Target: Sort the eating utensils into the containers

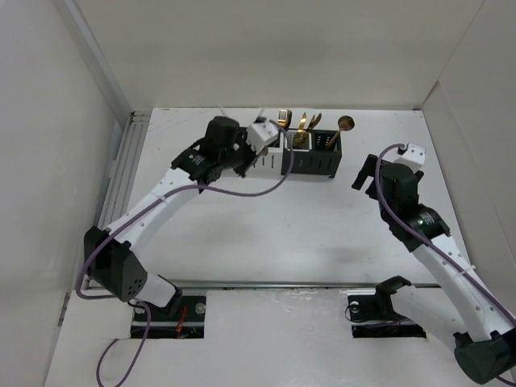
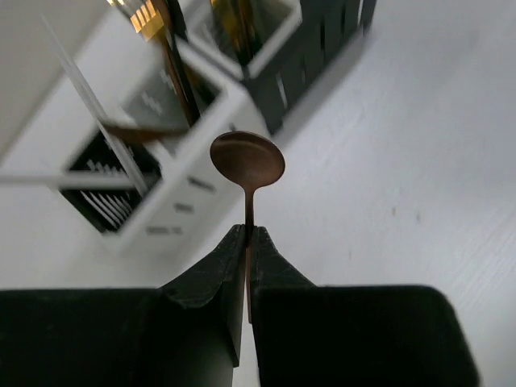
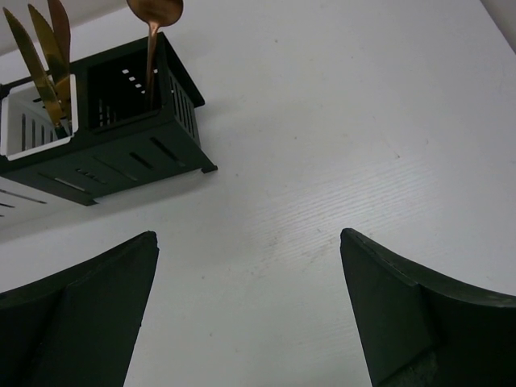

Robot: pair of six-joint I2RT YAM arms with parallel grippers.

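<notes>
By the caddies (image 1: 314, 165) | left tool (image 2: 247, 235) clamped on copper spoon (image 2: 247, 160) | right tool (image 3: 248, 238) apart

Copper spoon (image 2: 247, 160): polished metal, smooth, soft sheen. Gold utensils (image 3: 47, 64): shiny metal, mirror-bright. Black caddy (image 3: 121, 161): matt plastic. White caddy (image 2: 173, 205): matt plastic. Table (image 3: 339, 145): white, matt, finely ribbed. Left gripper (image 2: 247, 235): black, matt, plastic-looking. Right gripper (image 3: 248, 238): same black matt finish. Cable (image 1: 239, 193): purple, smooth sheath.

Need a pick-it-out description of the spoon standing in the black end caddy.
Near the far edge of the table sits a row of caddies. In its right-end black compartment stands one copper spoon, alone, round bowl up, leaning right past the row; the next compartment holds gold pieces.
</notes>
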